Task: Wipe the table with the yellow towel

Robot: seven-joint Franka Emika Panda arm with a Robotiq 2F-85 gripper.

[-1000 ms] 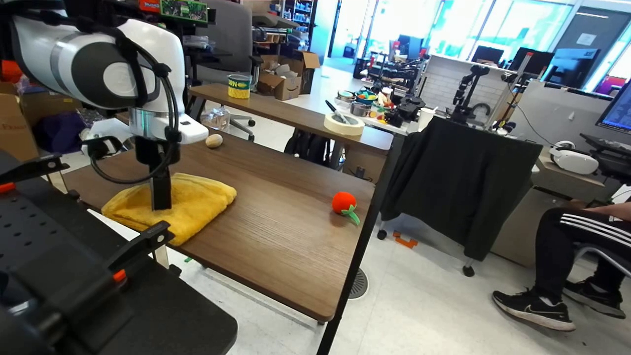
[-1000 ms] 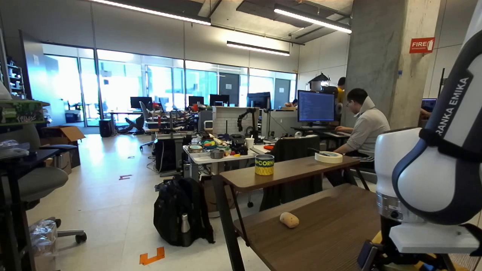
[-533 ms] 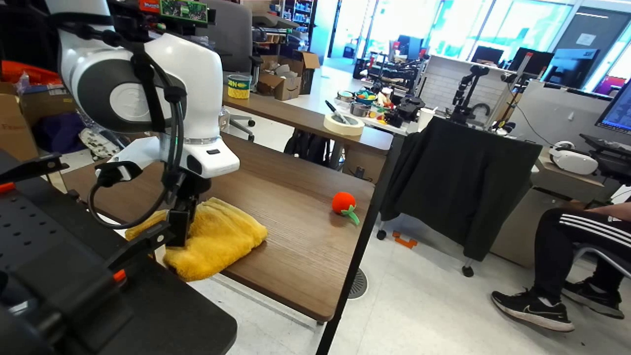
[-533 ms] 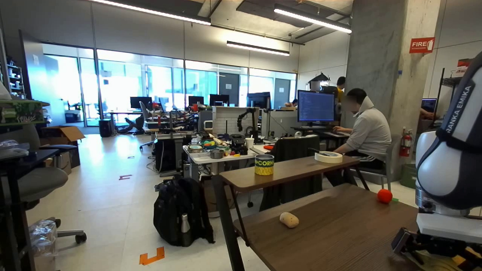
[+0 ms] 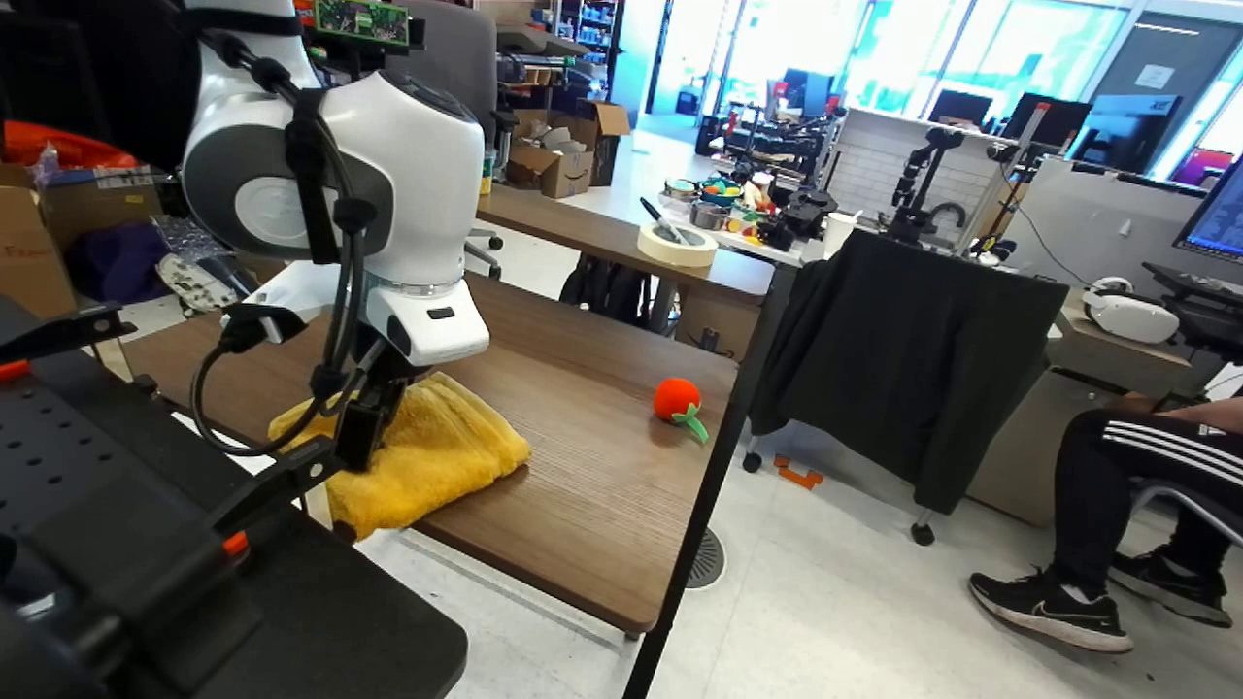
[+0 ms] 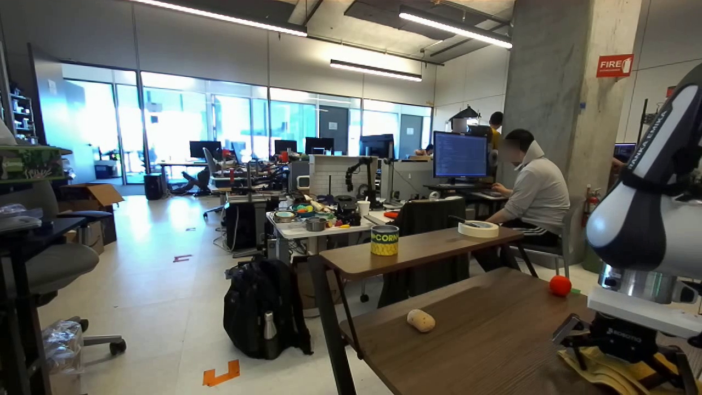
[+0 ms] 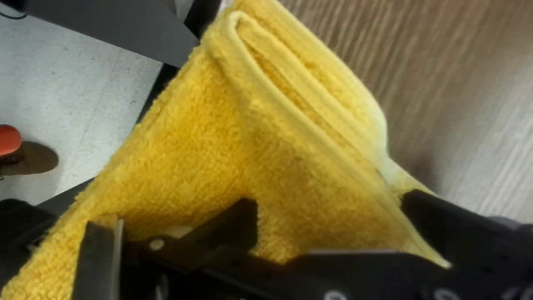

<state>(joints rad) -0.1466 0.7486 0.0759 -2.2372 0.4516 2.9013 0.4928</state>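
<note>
The bright yellow towel (image 5: 456, 451) lies folded on the brown wood-grain table (image 5: 592, 485), a corner hanging over the edge nearest the robot's black stand. My gripper (image 5: 361, 437) points down onto it, leaning. In the wrist view the towel (image 7: 195, 154) fills the middle, its folded layers showing, with bare table (image 7: 466, 75) at upper right. The gripper (image 7: 329, 202) stands open there, its dark jaws wide apart with cloth beneath and between them but not clamped. Just part of the towel (image 6: 592, 365) shows under the gripper in an exterior view.
A red-orange ball (image 5: 677, 399) with green leaves sits near the table's far end. A potato-like object (image 6: 421, 321) lies on the tabletop. Behind runs a raised shelf (image 6: 422, 249) with a popcorn tub (image 6: 385, 240) and a tape roll (image 5: 677, 246). A black clamp (image 5: 282, 481) stands close to the towel.
Towel and gripper have slid together along the table's near edge, toward the ball's end, mostly in the earlier half-second. The wrist has tilted. The ball has come into sight beside the arm.
</note>
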